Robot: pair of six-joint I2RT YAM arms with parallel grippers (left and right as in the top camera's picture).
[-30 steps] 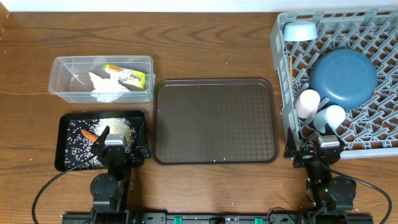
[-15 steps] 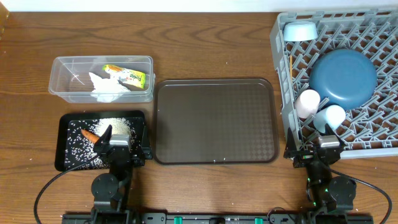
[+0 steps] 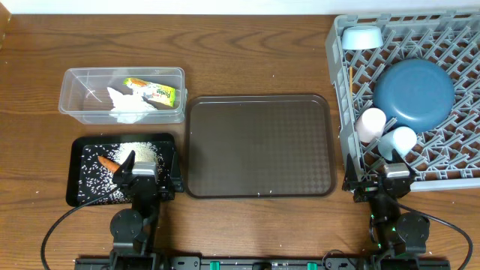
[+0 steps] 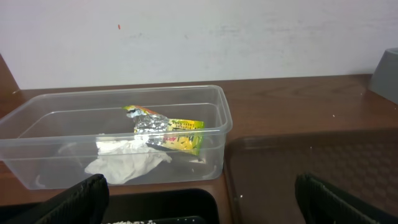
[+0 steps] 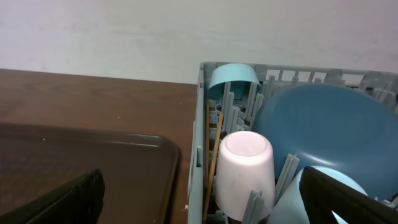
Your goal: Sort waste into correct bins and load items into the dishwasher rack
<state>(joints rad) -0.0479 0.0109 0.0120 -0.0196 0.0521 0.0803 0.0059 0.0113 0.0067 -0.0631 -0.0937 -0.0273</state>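
From overhead I take the brown serving tray (image 3: pixel 259 146) as my mark. Left of it and toward the wall is the clear tub (image 3: pixel 75 105), holding the crumpled white tissue (image 3: pixel 124 106) and the green-yellow foil wrapper (image 3: pixel 155 92). Nearer me on that same side lies the black tray (image 3: pixel 79 146), strewn with white rice (image 3: pixel 142 154) and carrying the orange carrot piece (image 3: pixel 109 162). Right of the serving tray stands the grey rack (image 3: pixel 450 161), with the big dark-blue bowl (image 3: pixel 413 93), the light-blue bowl (image 3: pixel 361 37) in its far corner, the white cup (image 3: pixel 370 124), the pale-blue cup (image 3: pixel 399 140) and the chopsticks (image 3: pixel 350 81) along the wall nearest the tray. The left gripper (image 3: pixel 142 176) hangs over the black tray's near edge and the right gripper (image 3: pixel 379 178) by the rack's near corner. My left wrist view misses the carrot but shows the wrapper's silver inside; its print is too small to read. The fingers (image 4: pixel 74 199) stand wide apart, holding nothing. My right wrist view shows the chopsticks leaning between rack wall and upturned white cup; those jaws also gape, holding nothing.
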